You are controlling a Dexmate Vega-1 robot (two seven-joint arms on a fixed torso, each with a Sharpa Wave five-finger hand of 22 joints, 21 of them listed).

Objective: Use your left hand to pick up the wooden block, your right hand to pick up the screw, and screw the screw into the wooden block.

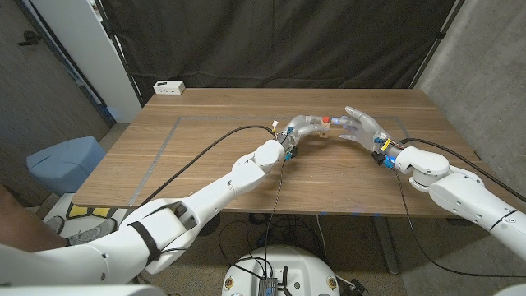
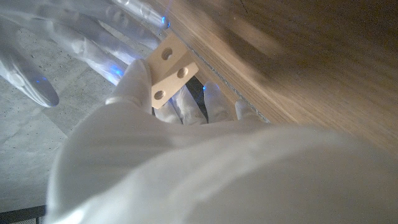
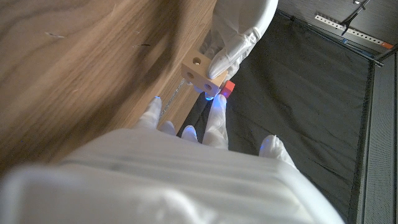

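Dark curtains hang behind the wooden bench [image 1: 205, 156]. Count: one wooden block [image 2: 169, 76], one screw [image 1: 326, 121] with a red head, one white box [image 1: 168, 87] at the far bench edge. Left hand [image 1: 308, 127] grips the block between its fingers [image 2: 134, 78], raised above mid-bench; three holes show on the block. Right hand [image 1: 362, 126] has its fingers [image 3: 217, 118] spread wide, fingertips just beside the block and red screw head; whether they pinch the screw cannot be told.
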